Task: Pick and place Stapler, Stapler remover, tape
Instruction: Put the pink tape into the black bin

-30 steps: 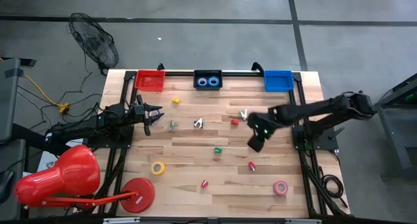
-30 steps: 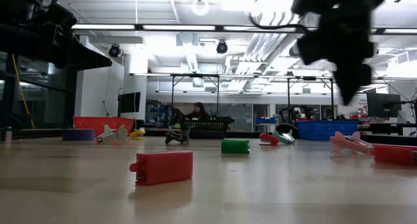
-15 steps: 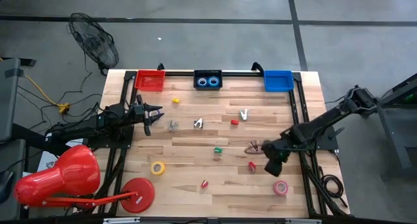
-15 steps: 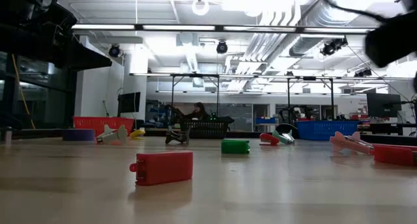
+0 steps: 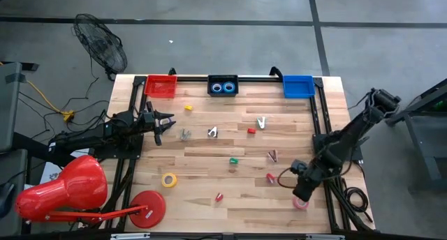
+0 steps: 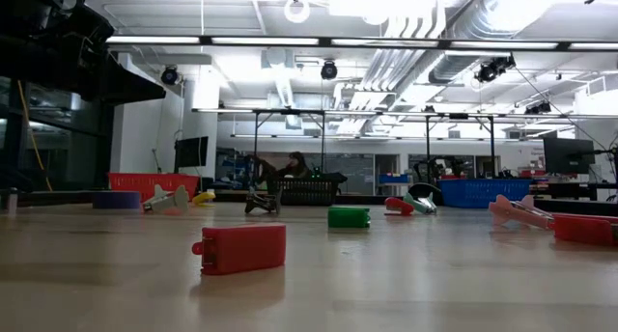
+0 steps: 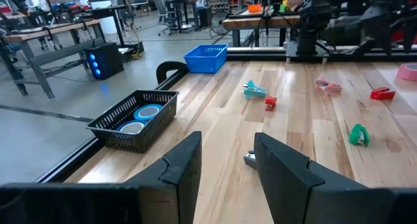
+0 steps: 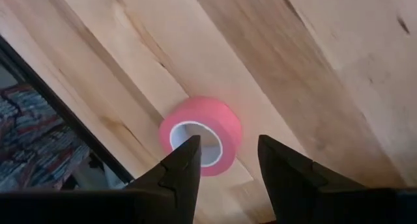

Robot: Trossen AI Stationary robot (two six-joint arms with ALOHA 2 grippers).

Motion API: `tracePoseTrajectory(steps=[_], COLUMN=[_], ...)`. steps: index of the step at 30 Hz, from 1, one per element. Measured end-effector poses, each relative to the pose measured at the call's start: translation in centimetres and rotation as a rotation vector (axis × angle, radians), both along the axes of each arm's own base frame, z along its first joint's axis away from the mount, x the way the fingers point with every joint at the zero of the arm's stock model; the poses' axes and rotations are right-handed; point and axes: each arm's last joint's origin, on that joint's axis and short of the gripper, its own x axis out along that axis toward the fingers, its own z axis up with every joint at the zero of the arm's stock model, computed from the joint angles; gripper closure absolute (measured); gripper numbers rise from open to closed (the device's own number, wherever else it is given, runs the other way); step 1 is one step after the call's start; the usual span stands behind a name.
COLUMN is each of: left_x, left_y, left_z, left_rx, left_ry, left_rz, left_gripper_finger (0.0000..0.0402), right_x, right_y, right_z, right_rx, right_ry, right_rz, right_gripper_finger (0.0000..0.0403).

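A pink tape roll [image 8: 200, 136] lies flat near the table's near right corner [image 5: 301, 203]. My right gripper [image 8: 228, 165] hangs open just above it, pointing steeply down [image 5: 302, 193], and touches nothing. A yellow tape roll [image 5: 169, 179] lies near the front left. Two blue rolls [image 5: 223, 87] sit in the black bin. Small staplers in red [image 5: 269, 178], green [image 5: 234, 160] and yellow [image 5: 188, 107] and several staple removers [image 5: 212, 132] lie scattered on the wood. My left gripper [image 5: 165, 121] waits open and level at the table's left edge.
A red bin [image 5: 161, 85], the black bin [image 5: 223, 79] and a blue bin [image 5: 298, 86] stand along the far edge. A black rail [image 8: 58, 113] runs along the table's edge close to the pink roll. A red lamp [image 5: 66, 191] and a red disc [image 5: 148, 208] stand at the near left.
My right gripper has swung from the middle right of the table toward the near right corner, sinking a little and turning about its wrist. It now stands over the pink tape roll and has left the low view. Its finger gap looks unchanged.
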Motion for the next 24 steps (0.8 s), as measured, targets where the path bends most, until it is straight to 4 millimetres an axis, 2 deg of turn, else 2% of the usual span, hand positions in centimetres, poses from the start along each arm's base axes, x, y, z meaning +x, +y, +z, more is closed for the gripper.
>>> tracePoseTrajectory(steps=[9,16,24], left_x=[0.0,0.0,0.0], left_y=[0.0,0.0,0.0], left_z=[0.0,0.0,0.0], left_rx=[0.0,0.0,0.0], left_ry=[0.0,0.0,0.0], left_rz=[0.0,0.0,0.0], left_gripper_finger=[0.0263,0.0263,0.0263], right_x=[-1.1,-0.7,-0.3], right_y=[1.8,3.2,3.7], right_z=[-1.2,-2.4,-4.1], right_rx=[-0.021,-0.007,-0.059], right_ry=[0.1,0.107,0.157], right_rz=[-0.058,-0.082,-0.119], right_gripper_finger=[0.0259,0.0259,0.0259])
